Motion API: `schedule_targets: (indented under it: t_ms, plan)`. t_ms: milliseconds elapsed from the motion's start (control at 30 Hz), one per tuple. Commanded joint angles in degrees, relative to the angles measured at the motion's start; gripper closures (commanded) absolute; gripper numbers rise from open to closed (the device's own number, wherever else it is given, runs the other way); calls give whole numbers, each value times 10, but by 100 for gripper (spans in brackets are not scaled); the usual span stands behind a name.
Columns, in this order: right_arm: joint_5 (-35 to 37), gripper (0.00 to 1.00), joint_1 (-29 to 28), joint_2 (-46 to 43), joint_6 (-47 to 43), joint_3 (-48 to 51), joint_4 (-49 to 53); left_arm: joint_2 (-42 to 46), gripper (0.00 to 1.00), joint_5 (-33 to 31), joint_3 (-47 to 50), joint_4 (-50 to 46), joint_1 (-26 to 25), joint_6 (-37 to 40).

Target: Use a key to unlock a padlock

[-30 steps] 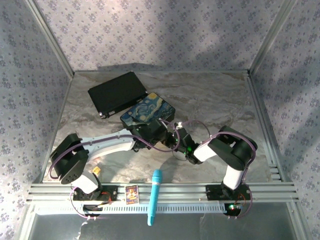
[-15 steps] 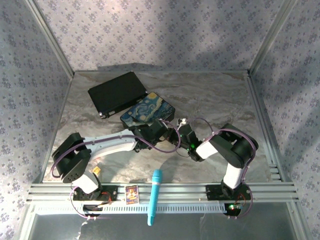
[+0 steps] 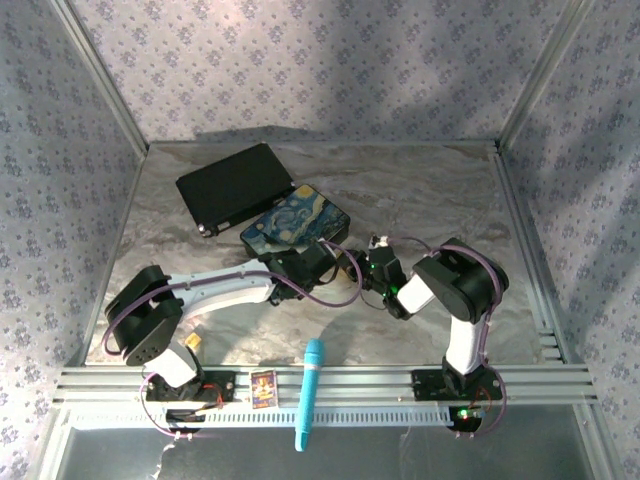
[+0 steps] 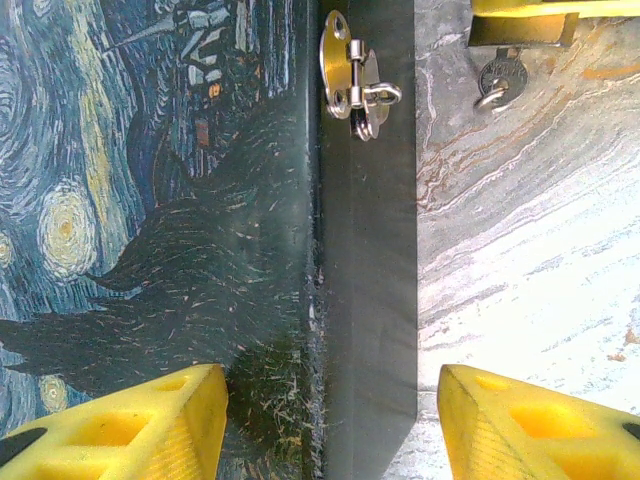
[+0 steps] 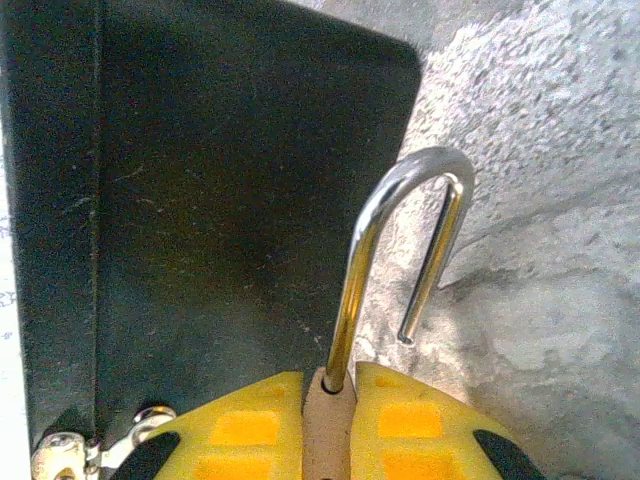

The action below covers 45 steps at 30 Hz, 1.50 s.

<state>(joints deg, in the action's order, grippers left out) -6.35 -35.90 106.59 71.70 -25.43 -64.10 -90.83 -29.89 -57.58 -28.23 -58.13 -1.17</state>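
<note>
My right gripper point(image 5: 330, 388) is shut on the padlock point(image 5: 328, 430), whose brass body sits between the yellow fingers. The silvery shackle point(image 5: 410, 190) stands open, its free end hanging in the air beside the dark wall of the painted box point(image 5: 200, 200). In the left wrist view the padlock's body point(image 4: 518, 30) shows at the top right, with the key point(image 4: 500, 76) sticking out of it above the table. My left gripper point(image 4: 330, 420) is open, one finger over the box's lid, the other over the table. In the top view both grippers point(image 3: 330, 262) point(image 3: 378, 250) meet at the box's near corner.
The painted box point(image 3: 297, 222) has a silvery hasp point(image 4: 350, 75) on its dark front wall. A black case point(image 3: 235, 185) lies behind it. A light-blue pen-like stick point(image 3: 310, 395), a small card point(image 3: 263, 388) and a red-orange piece point(image 3: 192, 343) lie near the front rail.
My right gripper has moved right and away from the front edge with the padlock, along the box's front. The left arm has hardly moved.
</note>
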Motion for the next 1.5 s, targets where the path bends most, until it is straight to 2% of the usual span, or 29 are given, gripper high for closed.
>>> schedule_targets:
  t_ms: [0,133,300,367,467,567,667,800,1033,1267,1467]
  plan:
    - [-17,100,12,-21,12,1,21,-30,43,41,33,-103,3,-25]
    - [-80,100,40,-35,-4,-5,148,-28,42,8,24,-103,3,-39]
    - [-175,100,76,-48,-74,-35,337,-30,39,-46,-11,-114,3,-72]
    - [-212,99,97,-53,-125,-53,435,-34,33,-89,-30,-124,1,-103]
    - [-247,99,126,-69,-219,-86,589,-32,19,-133,-46,-122,-1,-139]
    - [-245,96,154,-87,-315,-130,738,-25,9,-162,-53,-118,-1,-162]
    - [-234,91,180,-90,-393,-170,854,-16,3,-170,-52,-121,1,-186]
    - [-236,85,209,-85,-445,-200,925,0,0,-178,-44,-151,4,-236]
    - [-174,77,222,-97,-492,-241,1010,21,0,-157,-11,-203,20,-315]
    - [-108,67,220,-112,-515,-271,1058,11,0,-166,-4,-251,35,-345]
    - [-93,65,220,-123,-523,-277,1067,44,0,-157,20,-229,77,-333]
